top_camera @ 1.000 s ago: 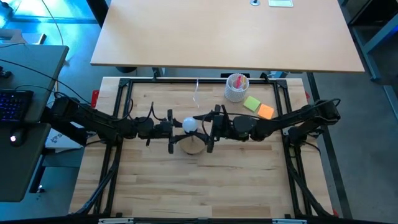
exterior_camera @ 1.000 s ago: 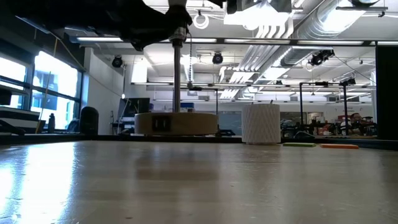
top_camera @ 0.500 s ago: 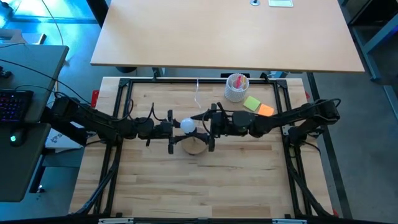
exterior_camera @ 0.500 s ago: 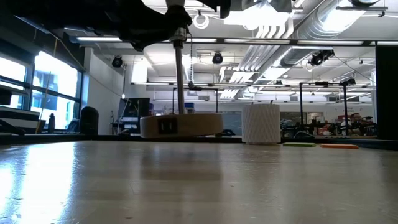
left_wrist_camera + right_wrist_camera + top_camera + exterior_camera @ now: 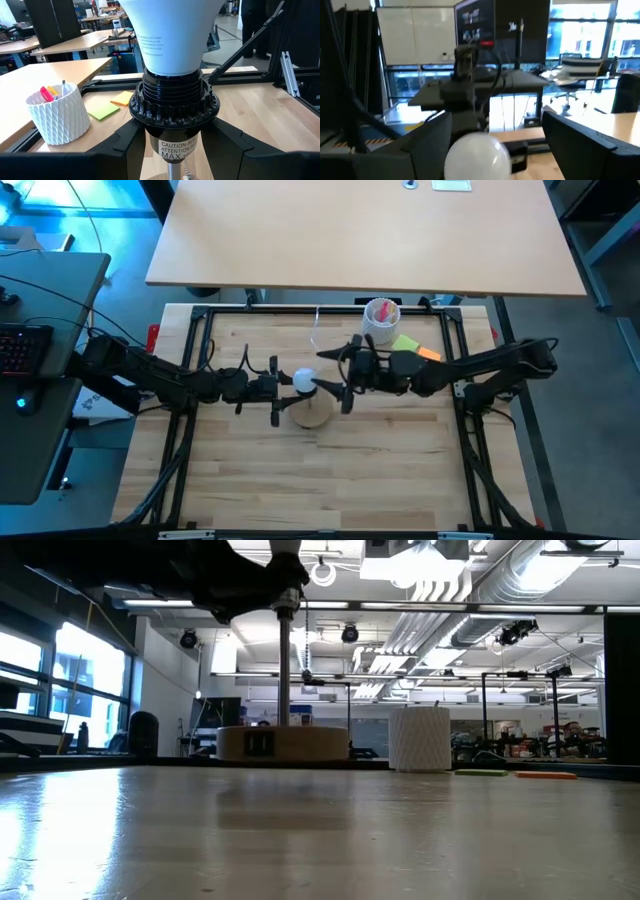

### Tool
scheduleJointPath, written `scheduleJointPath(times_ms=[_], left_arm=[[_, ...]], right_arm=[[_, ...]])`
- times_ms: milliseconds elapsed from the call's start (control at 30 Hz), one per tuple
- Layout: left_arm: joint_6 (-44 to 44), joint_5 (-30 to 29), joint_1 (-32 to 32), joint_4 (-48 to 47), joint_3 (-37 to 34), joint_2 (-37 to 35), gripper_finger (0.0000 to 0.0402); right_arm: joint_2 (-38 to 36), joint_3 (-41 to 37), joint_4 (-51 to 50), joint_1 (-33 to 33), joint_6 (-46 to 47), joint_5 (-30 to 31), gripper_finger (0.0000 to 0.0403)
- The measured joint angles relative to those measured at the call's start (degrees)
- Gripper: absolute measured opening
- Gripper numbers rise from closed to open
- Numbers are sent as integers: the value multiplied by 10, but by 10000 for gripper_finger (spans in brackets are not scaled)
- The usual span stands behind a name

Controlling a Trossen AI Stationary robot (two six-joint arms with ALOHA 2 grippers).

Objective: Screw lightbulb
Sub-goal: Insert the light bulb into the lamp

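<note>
A small lamp is held mid-table: a round wooden disc [image 5: 313,415] hangs just above the tabletop, and a thin metal pole [image 5: 284,665] rises from it to a black socket [image 5: 174,102]. The white lightbulb [image 5: 303,380] sits in that socket, its dome up. My left gripper [image 5: 278,388] reaches in level from the left and is shut on the socket. My right gripper [image 5: 333,385] hovers open just right of the bulb. In the right wrist view the bulb's dome [image 5: 476,159] shows low between its wide-set fingers, clear of both. My left gripper pinches the socket's lower barrel [image 5: 152,145], under the ribbed collar, between its two fingers [image 5: 125,145]. The fingers come level from the table's left, one on each side. The lamp stands upright in the hold, its wooden disc [image 5: 283,741] just above the table.
A white ribbed cup [image 5: 380,320] with pink contents stands at the back right, beside green [image 5: 403,341] and orange [image 5: 430,353] sticky notes. Black frame rails [image 5: 195,360] edge the tabletop. A tan desk [image 5: 360,230] lies beyond the far edge. The near half is bare wood.
My right gripper has come off the bulb, risen and drawn back toward the table's right edge. The wooden disc tipped up on one side half a second ago and now hangs level again. The bulb stays in the socket.
</note>
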Motion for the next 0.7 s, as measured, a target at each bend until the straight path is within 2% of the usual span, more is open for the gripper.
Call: scheduleJointPath(times_ms=[167, 300, 533, 700], left_arm=[[-3, 0, 0, -1, 0, 0, 159], [-3, 13, 0, -4, 0, 0, 159], [-3, 107, 1, -8, 0, 0, 159], [-2, 124, 2, -7, 0, 0, 159]], right_arm=[[-31, 0, -10, 0, -12, 2, 307], [-60, 0, -62, 3, -21, -6, 307], [-85, 0, -162, 0, -39, -128, 307], [-60, 0, -155, 0, -62, -169, 307]])
